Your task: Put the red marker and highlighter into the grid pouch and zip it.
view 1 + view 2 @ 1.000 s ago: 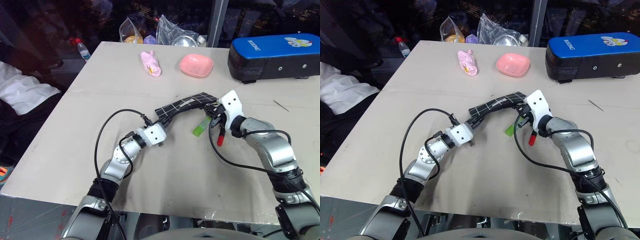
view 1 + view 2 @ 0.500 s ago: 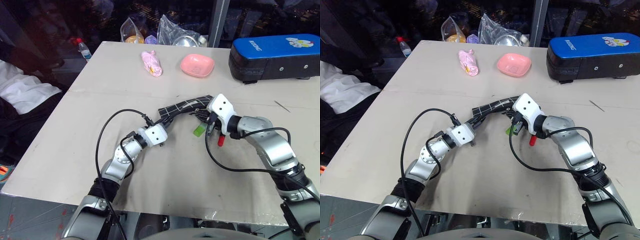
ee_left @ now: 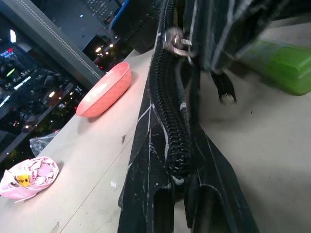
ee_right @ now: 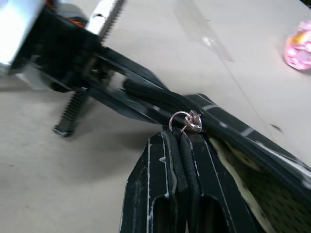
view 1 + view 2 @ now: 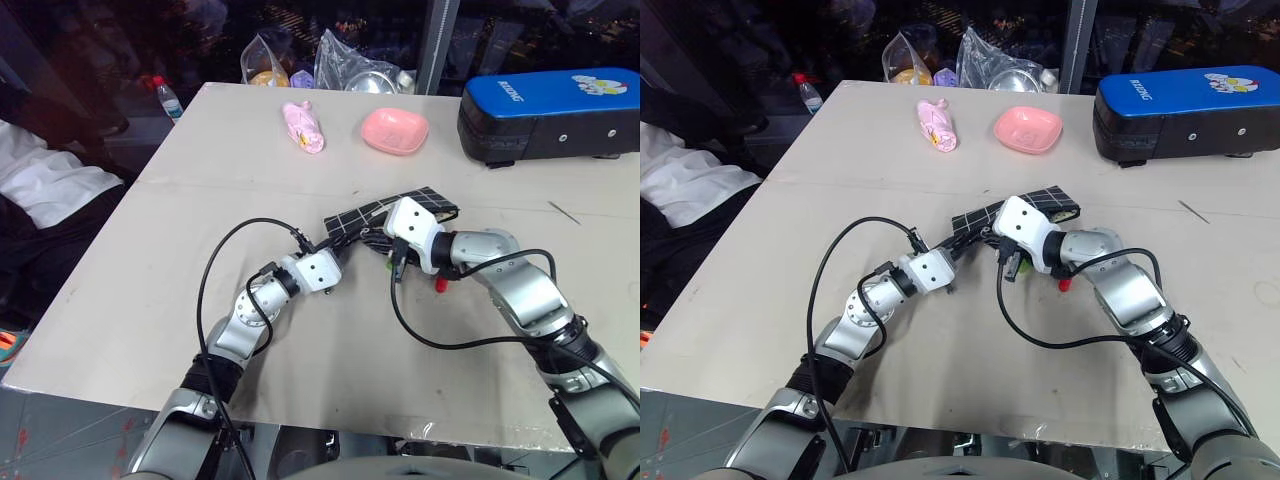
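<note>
Head views: the flat black fabric grid pouch w/ thin white lines (image 5: 385, 212) is seen lying mid-table, bunched between the two arms. The left gripper (image 5: 332, 250) is clamped on the pouch's near-left end. The right gripper (image 5: 992, 238) is placed at the pouch's zip edge. A red cap end of the slim black-barrelled red marker (image 5: 439, 285) is seen poking out from under the right forearm, on the table, outside the pouch. The chunky light-green translucent highlighter is hidden by the right hand in these views. Further back, a pink shallow dish (image 5: 394, 131), a pink wrapped packet (image 5: 303, 127) and a big blue hard case (image 5: 549, 112) are noted, well apart from the work.

Left wrist view: fingers (image 3: 146, 194) are shown pressed together, pinching the pouch's zip-tape end. The highlighter (image 3: 282, 65) is seen on the bare table just beside the pouch, not inside.

Right wrist view: fingers (image 4: 163, 194) are shown pressed together on the pouch's zip edge, right by the small metal zipper pull ring (image 4: 187, 120). Beyond the ring the mouth gapes, w/ pale lining visible.

Progress, judged: early. Pouch is held at both ends, prob. being opened or steadied. Neither pen is loaded yet; insertion of both, then zipping, is left.
</note>
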Robot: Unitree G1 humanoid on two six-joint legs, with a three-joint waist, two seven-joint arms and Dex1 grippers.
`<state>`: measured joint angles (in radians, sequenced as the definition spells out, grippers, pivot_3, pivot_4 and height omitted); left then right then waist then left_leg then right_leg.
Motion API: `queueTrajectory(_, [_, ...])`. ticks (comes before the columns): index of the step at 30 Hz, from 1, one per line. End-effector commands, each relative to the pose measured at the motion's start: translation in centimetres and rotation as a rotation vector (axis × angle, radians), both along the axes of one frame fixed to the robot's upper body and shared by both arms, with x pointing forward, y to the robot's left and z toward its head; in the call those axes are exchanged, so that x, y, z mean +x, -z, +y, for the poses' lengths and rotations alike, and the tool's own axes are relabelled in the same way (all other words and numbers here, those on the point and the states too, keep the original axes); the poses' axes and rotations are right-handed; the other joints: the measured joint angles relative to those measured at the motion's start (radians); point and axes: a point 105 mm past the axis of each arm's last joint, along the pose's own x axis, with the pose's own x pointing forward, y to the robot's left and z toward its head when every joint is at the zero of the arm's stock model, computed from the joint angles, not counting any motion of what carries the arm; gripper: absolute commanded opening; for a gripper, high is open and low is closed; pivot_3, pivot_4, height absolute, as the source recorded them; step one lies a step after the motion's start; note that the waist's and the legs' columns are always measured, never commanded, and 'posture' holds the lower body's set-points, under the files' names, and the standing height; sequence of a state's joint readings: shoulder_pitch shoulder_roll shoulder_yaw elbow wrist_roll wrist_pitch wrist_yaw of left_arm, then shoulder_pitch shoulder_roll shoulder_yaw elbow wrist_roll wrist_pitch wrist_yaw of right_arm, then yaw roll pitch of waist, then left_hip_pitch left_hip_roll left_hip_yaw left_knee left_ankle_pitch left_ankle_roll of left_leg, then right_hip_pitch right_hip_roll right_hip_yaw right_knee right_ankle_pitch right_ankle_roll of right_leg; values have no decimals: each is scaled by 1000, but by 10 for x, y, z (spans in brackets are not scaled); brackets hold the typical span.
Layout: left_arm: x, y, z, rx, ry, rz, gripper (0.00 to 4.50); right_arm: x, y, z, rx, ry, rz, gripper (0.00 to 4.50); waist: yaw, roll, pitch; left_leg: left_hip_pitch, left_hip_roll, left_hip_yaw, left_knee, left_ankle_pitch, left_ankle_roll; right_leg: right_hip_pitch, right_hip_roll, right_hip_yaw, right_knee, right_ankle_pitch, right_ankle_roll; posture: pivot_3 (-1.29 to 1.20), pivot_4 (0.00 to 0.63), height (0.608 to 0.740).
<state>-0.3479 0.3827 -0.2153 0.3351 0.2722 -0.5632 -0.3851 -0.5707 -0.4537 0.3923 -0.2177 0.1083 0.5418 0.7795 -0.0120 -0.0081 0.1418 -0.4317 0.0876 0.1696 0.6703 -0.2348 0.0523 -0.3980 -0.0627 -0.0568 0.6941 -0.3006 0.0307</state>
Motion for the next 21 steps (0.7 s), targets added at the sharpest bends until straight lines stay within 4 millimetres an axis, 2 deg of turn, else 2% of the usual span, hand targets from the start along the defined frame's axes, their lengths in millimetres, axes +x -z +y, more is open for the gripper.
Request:
queueTrajectory(1, [0, -5, -6, -20, 14, -17, 78, -12, -10, 14, 14, -85, -33, 0, 0, 0, 0, 0, 0, 0, 0, 0, 0, 0, 0, 0, 0, 0, 0, 0, 150, 725])
queueTrajectory(6, [1, -5, -4, -34, -2, -6, 78, -7, -12, 4, 46, -17, 24, 0, 1, 0, 0, 0, 0, 0, 0, 0, 0, 0, 0, 0, 0, 0, 0, 0, 150, 725])
queueTrajectory(9, [3, -7, -2, -55, -16, -3, 0, -7, -20, -6, 81, 1, 42, 826, 2, 0, 0, 0, 0, 0, 0, 0, 0, 0, 0, 0, 0, 0, 0, 0, 150, 725])
queueTrajectory(15, [6, -17, -1, -96, -28, -2, 0, -12, -44, -30, 177, 42, 68, 3769, 0, 0, 0, 0, 0, -1, 0, 0, 0, 0, 0, 0, 0, 0, 0, 0, 150, 725])
queueTrajectory(17, [7, -23, 0, -131, -34, 1, 0, -8, -56, -44, 269, 109, 95, 3769, 0, -1, 0, 0, 0, -1, 0, 0, 0, 0, 0, 0, 0, 0, 0, 0, 150, 725])
queueTrajectory(20, [8, -30, -1, -155, -29, -5, 0, 2, -56, -56, 332, 204, 123, 3769, 0, -1, 0, 0, 0, -1, 0, 0, 0, 0, 0, 0, 0, 0, 0, 0, 150, 725])
queueTrajectory(21, [8, -31, -1, -157, -28, -5, 0, 5, -53, -59, 342, 233, 132, 3178, -2, -1, 0, 0, 0, -1, 0, 0, 0, 0, 0, 0, 0, 0, 0, 0, 150, 725])
